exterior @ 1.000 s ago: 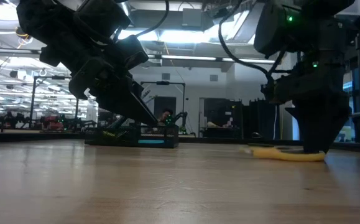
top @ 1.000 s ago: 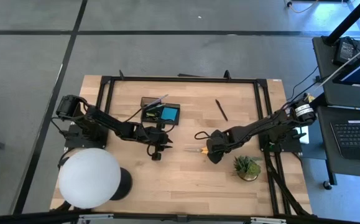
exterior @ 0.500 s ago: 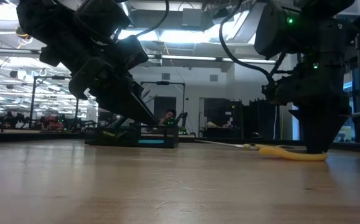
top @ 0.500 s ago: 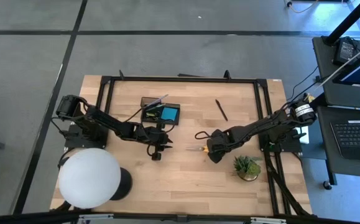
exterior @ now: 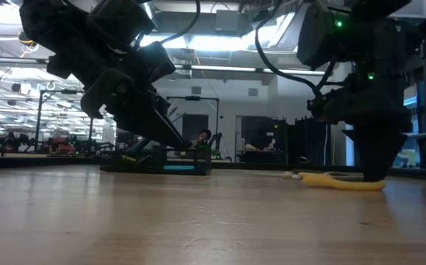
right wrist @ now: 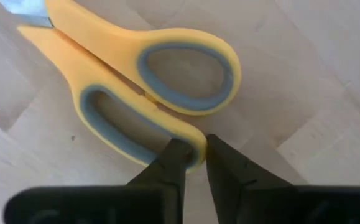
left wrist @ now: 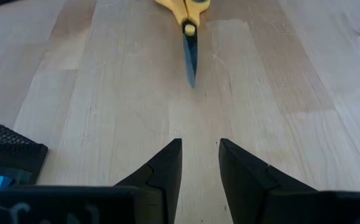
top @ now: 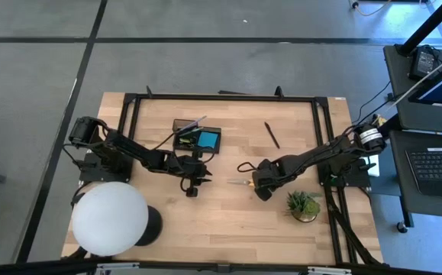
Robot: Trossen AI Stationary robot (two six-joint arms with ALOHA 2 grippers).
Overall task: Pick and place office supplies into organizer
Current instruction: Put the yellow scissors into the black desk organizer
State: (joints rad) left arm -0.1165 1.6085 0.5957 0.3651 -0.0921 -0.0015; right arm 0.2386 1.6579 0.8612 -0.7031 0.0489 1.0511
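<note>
Yellow-handled scissors (top: pixel 240 182) lie flat on the wooden table, handles toward the table's right and blade (left wrist: pixel 190 59) pointing at my left gripper. My right gripper (top: pixel 259 188) stands over the handle end, shut on it. My left gripper (top: pixel 193 186) hovers open just left of the blade tip, with nothing between its fingers (left wrist: pixel 199 146). The black organizer (top: pixel 198 138) sits behind it, holding a blue note pad and a thin pen that sticks out over its rim. Another dark pen (top: pixel 272 134) lies on the table at the far right. My right gripper pinches the rounded end of one yellow handle loop (right wrist: pixel 191 138) between its two fingers (right wrist: pixel 167 167). It comes from above, pointing down (exterior: pixel 375 175). The scissors (exterior: pixel 338 181) lie flat on the table, closed.
A white globe lamp (top: pixel 109 218) stands at the near left corner. A small green potted plant (top: pixel 304 205) stands close to my right gripper, on its near right. A black metal frame (top: pixel 221 98) borders the table's far and side edges.
My right gripper has shut its fingers on the scissors' handle end while staying over the same spot. The scissors have shifted a little on the table and still lie flat.
</note>
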